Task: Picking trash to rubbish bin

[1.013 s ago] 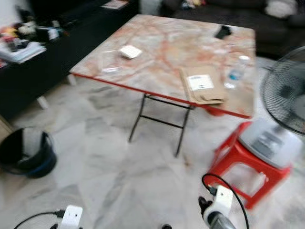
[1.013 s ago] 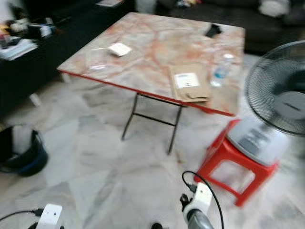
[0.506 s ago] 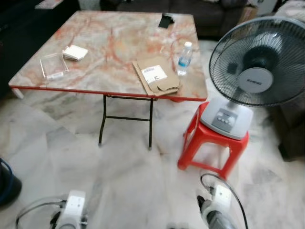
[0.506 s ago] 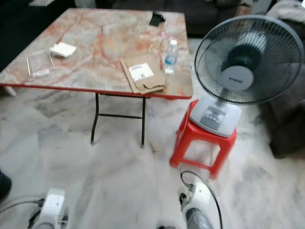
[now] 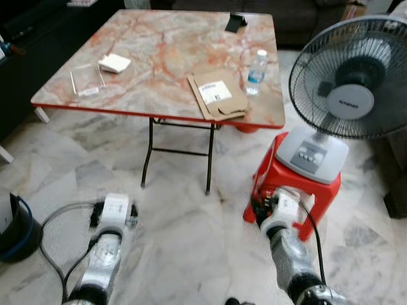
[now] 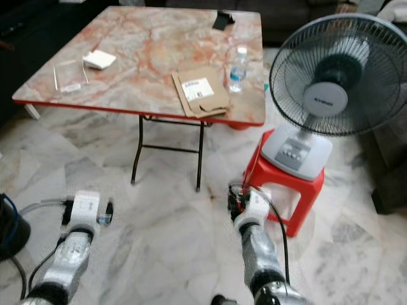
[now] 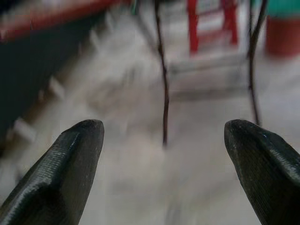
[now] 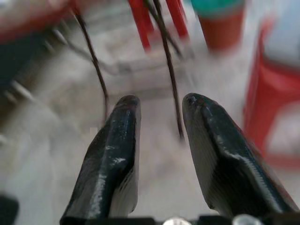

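Note:
On the marble-patterned folding table (image 5: 159, 44) lie a brown cardboard envelope (image 5: 219, 96), a clear water bottle (image 5: 256, 71), a white packet (image 5: 114, 62), a clear plastic box (image 5: 87, 79) and a small black item (image 5: 236, 21). A black rubbish bin (image 5: 14, 229) with a blue rim stands on the floor at the far left edge. Both arms reach forward low over the floor, well short of the table. My left gripper (image 7: 164, 136) is wide open and empty. My right gripper (image 8: 161, 101) has a narrow gap between its fingers and holds nothing.
A large standing fan (image 5: 353, 82) sits on a red plastic stool (image 5: 296, 190) right of the table, close to my right arm. The table's thin black legs (image 5: 181, 152) and a red tub (image 5: 248, 127) are beneath it. A dark cabinet lines the left side.
The camera has swung, so the whole scene shifted. Both arms have risen forward into view from the bottom edge. The bin shows again at the far left.

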{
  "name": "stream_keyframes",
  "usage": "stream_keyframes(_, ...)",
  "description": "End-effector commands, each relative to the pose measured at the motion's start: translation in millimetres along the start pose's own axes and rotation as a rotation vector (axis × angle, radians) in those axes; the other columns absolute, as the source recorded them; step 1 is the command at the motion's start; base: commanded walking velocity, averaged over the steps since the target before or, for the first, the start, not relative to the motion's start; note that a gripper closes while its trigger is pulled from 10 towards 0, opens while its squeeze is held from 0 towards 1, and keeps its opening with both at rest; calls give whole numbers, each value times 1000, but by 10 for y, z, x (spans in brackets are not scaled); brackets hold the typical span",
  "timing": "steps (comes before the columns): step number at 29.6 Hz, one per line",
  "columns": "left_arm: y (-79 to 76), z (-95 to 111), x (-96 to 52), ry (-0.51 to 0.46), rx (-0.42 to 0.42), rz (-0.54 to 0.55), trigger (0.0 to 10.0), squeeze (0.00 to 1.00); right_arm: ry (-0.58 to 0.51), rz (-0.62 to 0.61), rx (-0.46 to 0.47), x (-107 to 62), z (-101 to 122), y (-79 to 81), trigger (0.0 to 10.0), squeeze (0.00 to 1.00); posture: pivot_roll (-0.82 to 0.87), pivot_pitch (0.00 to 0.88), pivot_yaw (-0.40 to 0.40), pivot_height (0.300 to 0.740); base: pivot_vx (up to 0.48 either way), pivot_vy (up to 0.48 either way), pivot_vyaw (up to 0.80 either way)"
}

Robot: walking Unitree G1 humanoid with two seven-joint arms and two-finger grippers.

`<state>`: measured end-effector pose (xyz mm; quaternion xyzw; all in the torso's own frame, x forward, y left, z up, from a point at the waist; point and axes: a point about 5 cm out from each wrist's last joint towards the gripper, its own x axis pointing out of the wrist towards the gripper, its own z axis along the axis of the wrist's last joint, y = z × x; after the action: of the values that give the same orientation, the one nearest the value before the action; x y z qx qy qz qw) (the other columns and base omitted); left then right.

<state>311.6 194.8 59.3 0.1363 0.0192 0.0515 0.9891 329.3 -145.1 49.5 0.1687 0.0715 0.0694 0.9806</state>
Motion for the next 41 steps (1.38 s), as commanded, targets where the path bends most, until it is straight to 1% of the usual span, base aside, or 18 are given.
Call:
stream_keyframes(1, -47, 128, 38, -57, 1, -27, 10000, 0, -64, 61, -9, 70, 124, 131, 10000, 0, 117, 151, 1, 740, 0, 0, 0)
stream_keyframes(2, -84, 277, 99, -105, -28, -21, 10000, 0, -112, 103, -17, 135, 245, 240, 10000, 0, 109, 148, -1, 740, 0, 0, 0)
stream_keyframes(3, -101, 353, 124, -131, -42, -18, 10000, 0, -137, 122, -24, 162, 305, 291, 10000, 0, 109, 148, -1, 740, 0, 0, 0)
stream_keyframes(4, -112, 403, 140, -147, -50, -17, 10000, 0, -154, 134, -29, 179, 344, 325, 10000, 0, 109, 148, -1, 740, 0, 0, 0)
stream_keyframes(7, -117, 438, 143, -159, -54, -17, 10000, 0, -167, 143, -34, 188, 368, 344, 10000, 0, 109, 148, -1, 740, 0, 0, 0)
stream_keyframes(8, -166, 570, 169, -206, -65, -31, 10000, 0, -216, 166, -37, 231, 488, 437, 10000, 0, 106, 144, -1, 740, 0, 0, 0)
stream_keyframes(9, -238, 788, 185, -281, -103, -44, 10000, 0, -304, 204, -38, 289, 692, 606, 10000, 0, 104, 143, -2, 740, 0, 0, 0)
stream_keyframes(10, -253, 836, 185, -297, -112, -46, 10000, 0, -323, 213, -37, 298, 738, 644, 10000, 0, 104, 143, -2, 740, 0, 0, 0)
stream_keyframes(12, -254, 859, 175, -301, -121, -44, 10000, 0, -334, 220, -27, 302, 759, 674, 10000, 0, 104, 139, -3, 740, 0, 0, 0)
stream_keyframes(14, -253, 875, 168, -298, -129, -41, 10000, 0, -342, 244, -36, 308, 776, 756, 10000, 0, 104, 136, -3, 740, 0, 0, 0)
stream_keyframes(18, -248, 898, 158, -303, -127, -47, 10000, 0, -337, 267, -40, 311, 761, 831, 10000, 0, 110, 127, -6, 740, 0, 0, 0)
stream_keyframes(23, -218, 921, 145, -302, -125, -42, 10000, 0, -337, 269, -45, 308, 769, 839, 10000, 0, 114, 122, -7, 740, 0, 0, 0)
stream_keyframes(25, -199, 946, 140, -306, -125, -37, 10000, 0, -346, 271, -57, 312, 811, 846, 10000, 0, 113, 117, -7, 740, 0, 0, 0)
stream_keyframes(32, -199, 979, 148, -310, -131, -32, 10000, 0, -358, 269, -56, 327, 871, 844, 10000, 0, 111, 111, -9, 740, 0, 0, 0)
stream_keyframes(33, -199, 981, 147, -310, -140, -27, 10000, 0, -361, 276, -74, 326, 880, 851, 10000, 0, 113, 110, -9, 740, 0, 0, 0)
stream_keyframes(40, -165, 959, 143, -295, -148, -10, 10000, 0, -364, 287, -111, 318, 875, 889, 10000, 0, 116, 118, -11, 740, 0, 0, 65)
stream_keyframes(41, -151, 964, 144, -296, -148, -7, 10000, 0, -361, 291, -135, 311, 859, 895, 10000, 0, 118, 123, -10, 740, 0, 0, 800)
